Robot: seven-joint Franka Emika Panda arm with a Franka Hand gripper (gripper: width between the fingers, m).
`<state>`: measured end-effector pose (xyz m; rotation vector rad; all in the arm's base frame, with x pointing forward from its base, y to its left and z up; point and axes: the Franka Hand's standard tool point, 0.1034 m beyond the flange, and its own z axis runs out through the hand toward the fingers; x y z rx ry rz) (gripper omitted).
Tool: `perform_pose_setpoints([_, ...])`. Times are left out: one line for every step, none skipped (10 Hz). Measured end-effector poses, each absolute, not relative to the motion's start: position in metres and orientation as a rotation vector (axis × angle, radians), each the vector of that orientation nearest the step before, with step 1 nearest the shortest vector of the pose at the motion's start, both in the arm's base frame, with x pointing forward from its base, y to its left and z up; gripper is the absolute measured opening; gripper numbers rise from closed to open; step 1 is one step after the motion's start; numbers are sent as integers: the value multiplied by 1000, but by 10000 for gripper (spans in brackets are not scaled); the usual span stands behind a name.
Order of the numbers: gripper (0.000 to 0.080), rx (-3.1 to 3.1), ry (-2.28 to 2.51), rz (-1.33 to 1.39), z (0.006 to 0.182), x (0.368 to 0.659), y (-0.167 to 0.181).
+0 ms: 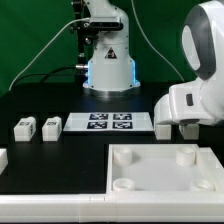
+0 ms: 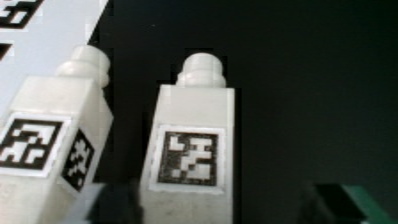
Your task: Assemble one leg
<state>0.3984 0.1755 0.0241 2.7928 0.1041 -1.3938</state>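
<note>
In the wrist view two white legs lie side by side on the black table, each with a square tag and a rounded peg end. One leg [image 2: 196, 140] lies between my fingertips; the other leg [image 2: 63, 125] is just beside it. My gripper [image 2: 228, 205] is open, one dark finger [image 2: 118, 205] against the middle leg's side, the other finger [image 2: 349, 200] well apart from it. In the exterior view the gripper [image 1: 184, 128] is low over the table at the right and these legs show beneath it. Two more legs [image 1: 24, 127] [image 1: 50, 125] stand at the left.
The marker board [image 1: 108, 122] lies in the middle of the table. A large flat white board with round corner sockets [image 1: 150, 170] lies at the front. A white tagged surface [image 2: 15, 18] shows at the wrist view's edge. The robot base [image 1: 108, 60] stands behind.
</note>
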Motion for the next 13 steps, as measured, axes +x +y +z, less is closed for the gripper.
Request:
perform_pose_setpoints([158, 2793, 104, -1394, 24, 398, 175])
perform_pose_setpoints([158, 2793, 104, -1394, 24, 398, 175])
perform_pose_setpoints([35, 2793, 104, -1394, 24, 398, 175])
perform_pose_setpoints([11, 2793, 104, -1394, 24, 398, 175])
perform_pose_setpoints([11, 2793, 104, -1394, 24, 398, 175])
perform_pose_setpoints([3, 2793, 104, -1394, 24, 398, 175])
perform_pose_setpoints([3, 2793, 104, -1394, 24, 398, 175])
perform_pose_setpoints([3, 2793, 104, -1394, 24, 398, 175])
perform_pose_setpoints([3, 2793, 104, -1394, 24, 398, 175])
perform_pose_setpoints([82, 2793, 104, -1394, 24, 398, 175])
perform_pose_setpoints([265, 2793, 104, -1394, 24, 398, 175])
perform_pose_setpoints([401, 2793, 103, -1394, 25, 399, 175])
perform_pose_setpoints([401, 2793, 101, -1393, 25, 399, 175])
